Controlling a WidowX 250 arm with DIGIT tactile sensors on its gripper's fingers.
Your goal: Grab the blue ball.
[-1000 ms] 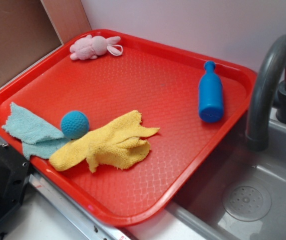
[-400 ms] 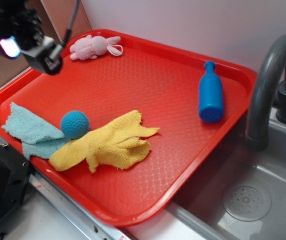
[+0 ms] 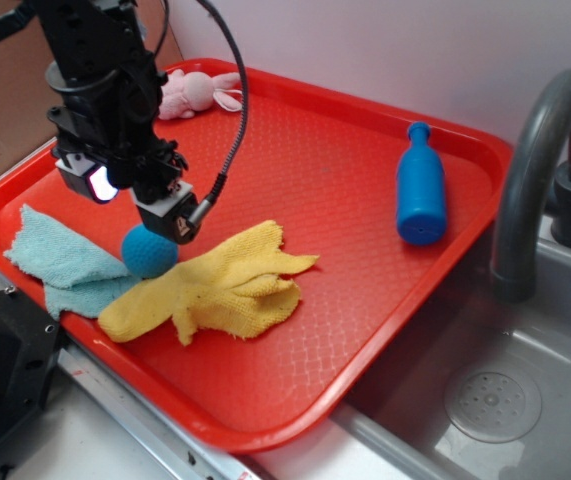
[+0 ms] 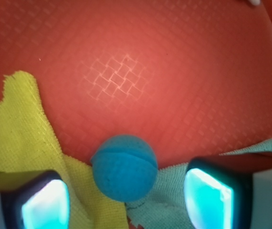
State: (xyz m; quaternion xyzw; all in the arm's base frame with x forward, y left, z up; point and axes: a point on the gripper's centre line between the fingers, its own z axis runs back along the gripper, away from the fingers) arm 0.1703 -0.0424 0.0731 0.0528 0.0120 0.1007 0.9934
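Biggest risk: pinching cloth along with the ball (image 4: 124, 167). Yellow rag (image 4: 26, 143) tucked under and against the ball on one side, light blue rag (image 4: 174, 200) on the other, both running beneath the two glowing pads (image 4: 45, 202). Closing too low likely to bunch fabric between pad and ball, giving a soft, slippery hold. Second risk: a round, dimpled ball squirting out toward 12 o'clock in the wrist view if squeezed off-centre, then rolling free across the bare red tray (image 3: 315, 160).

Jaws spread wide, gripping nothing, gripper (image 4: 126, 202) hanging above the ball with no visible contact. In the wrist view, ball between the pads, slightly nearer the 9 o'clock pad, and sitting toward 12 o'clock of the line joining them; probably a little more travel needed before closing. In the exterior view, ball (image 3: 148, 252) at about 5 o'clock of the gripper (image 3: 130, 200), partly hidden by it, resting on the tray where the two rags meet, well apart from the blue pin-shaped toy (image 3: 421, 190) and the pink plush (image 3: 190, 92).
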